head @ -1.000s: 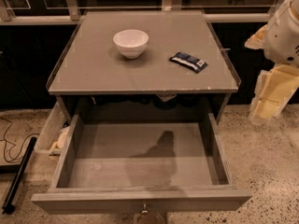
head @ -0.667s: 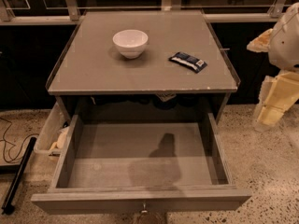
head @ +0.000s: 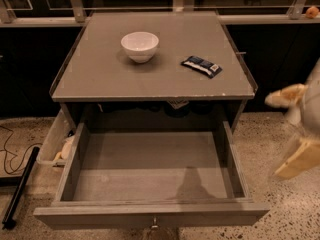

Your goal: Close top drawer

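Note:
The top drawer (head: pixel 150 164) is a wide grey wooden drawer, pulled far out toward me, with a bare grey inside. Its flat front (head: pixel 100 217) runs along the bottom of the view, with a small metal knob (head: pixel 154 224) at its middle. The cabinet top (head: pixel 100 79) is above it. My arm is a blurred white and cream shape at the right edge, beside the drawer's right side and apart from it. The gripper (head: pixel 296 159) is at the arm's lower end, over the floor.
A white bowl (head: pixel 139 46) and a dark blue packet (head: pixel 201 66) lie on the cabinet top. A white bin (head: pixel 52 141) stands left of the cabinet. A black pole (head: pixel 19 189) and a cable lie on the speckled floor at left. A railing runs behind.
My arm has moved further right and lower, most of it now leaving the view. The drawer, bowl and packet have not moved.

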Robot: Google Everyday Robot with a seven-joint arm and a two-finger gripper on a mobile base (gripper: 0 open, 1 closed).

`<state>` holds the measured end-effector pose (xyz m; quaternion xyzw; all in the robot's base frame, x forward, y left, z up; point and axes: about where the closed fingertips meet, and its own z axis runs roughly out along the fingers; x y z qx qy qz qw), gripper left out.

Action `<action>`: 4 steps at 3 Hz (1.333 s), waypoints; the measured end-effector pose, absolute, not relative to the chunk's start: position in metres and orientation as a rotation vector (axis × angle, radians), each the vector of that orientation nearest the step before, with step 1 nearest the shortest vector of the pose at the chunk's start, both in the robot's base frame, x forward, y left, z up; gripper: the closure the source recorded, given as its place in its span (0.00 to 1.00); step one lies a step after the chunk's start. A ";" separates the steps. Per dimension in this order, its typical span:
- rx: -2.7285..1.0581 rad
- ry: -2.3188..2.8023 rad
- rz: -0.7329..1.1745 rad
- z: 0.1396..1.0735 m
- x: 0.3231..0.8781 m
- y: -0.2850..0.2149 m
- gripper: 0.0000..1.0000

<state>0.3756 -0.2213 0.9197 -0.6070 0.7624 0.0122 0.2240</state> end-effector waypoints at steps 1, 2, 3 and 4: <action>-1.619 2.072 0.109 0.875 0.348 -0.219 0.43; -1.620 2.074 0.128 0.865 0.343 -0.218 0.66; -1.620 2.075 0.129 0.865 0.343 -0.218 0.89; -1.619 2.097 0.191 0.844 0.338 -0.216 1.00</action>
